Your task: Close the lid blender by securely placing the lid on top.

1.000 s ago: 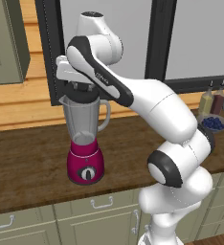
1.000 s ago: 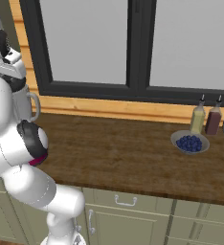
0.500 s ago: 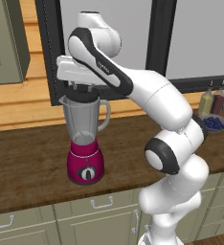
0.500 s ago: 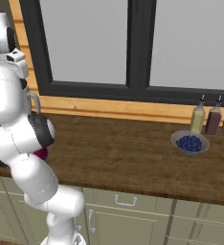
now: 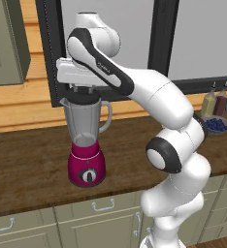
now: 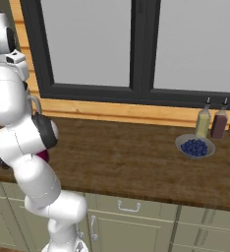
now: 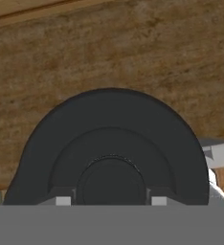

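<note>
A: Left base view, status?
B: The gripper (image 5: 82, 95) points straight down over the mouth of the blender (image 5: 87, 145). The black lid (image 5: 83, 99) sits directly beneath the fingers, at the jar rim. The blender stands on the wooden counter (image 5: 33, 160). A bowl of blueberries (image 5: 216, 125) and two bottles (image 5: 215, 102) are well off to the gripper's right.

A: Right base view?
B: The arm covers most of the blender; only the jar handle (image 6: 36, 103) and a sliver of magenta base (image 6: 43, 156) appear behind it.

A: Hand view?
B: The lid (image 7: 109, 143) lies just below the gripper (image 7: 111, 200), and both fingertips (image 7: 62, 200) bracket its raised central knob. The fingers are clamped on the lid.
</note>
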You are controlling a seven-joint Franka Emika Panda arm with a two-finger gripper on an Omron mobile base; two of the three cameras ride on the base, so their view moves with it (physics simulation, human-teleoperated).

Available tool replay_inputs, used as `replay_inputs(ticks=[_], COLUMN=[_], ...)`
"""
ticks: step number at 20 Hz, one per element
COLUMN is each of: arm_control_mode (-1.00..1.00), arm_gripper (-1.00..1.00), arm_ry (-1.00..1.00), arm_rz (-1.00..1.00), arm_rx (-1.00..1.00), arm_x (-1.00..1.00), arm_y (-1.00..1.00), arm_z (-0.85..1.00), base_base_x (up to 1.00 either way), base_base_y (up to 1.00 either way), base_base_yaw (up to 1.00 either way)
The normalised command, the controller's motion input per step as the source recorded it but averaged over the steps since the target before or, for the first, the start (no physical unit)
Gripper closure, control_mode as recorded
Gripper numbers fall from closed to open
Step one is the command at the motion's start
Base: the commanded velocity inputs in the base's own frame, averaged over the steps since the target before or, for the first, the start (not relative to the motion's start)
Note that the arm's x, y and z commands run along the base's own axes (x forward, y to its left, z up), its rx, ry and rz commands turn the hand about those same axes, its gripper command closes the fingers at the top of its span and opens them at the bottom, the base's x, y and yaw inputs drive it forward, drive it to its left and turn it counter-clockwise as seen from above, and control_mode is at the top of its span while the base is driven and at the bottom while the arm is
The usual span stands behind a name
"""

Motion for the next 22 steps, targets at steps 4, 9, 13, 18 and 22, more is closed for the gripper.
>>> replay_inputs(ticks=[4,9,13,18,22], arm_control_mode=[-1.0,-1.0,-1.0,-1.0,-1.0], arm_gripper=[1.0,1.0,1.0,1.0,1.0], arm_ry=[-0.05,-0.1,-0.05,-0.03,-0.09], arm_rz=[0.0,0.0,0.0,0.0,0.0], arm_rx=[0.0,0.0,0.0,0.0,0.0], arm_x=[0.0,-0.02,-0.08,-0.12,-0.2], arm_y=[0.04,0.04,0.1,0.11,0.1], arm_z=[-0.36,-0.42,-0.44,-0.47,-0.61], base_base_x=[0.0,0.0,0.0,0.0,0.0], base_base_y=[0.0,0.0,0.0,0.0,0.0], base_base_yaw=[0.0,0.0,0.0,0.0,0.0])
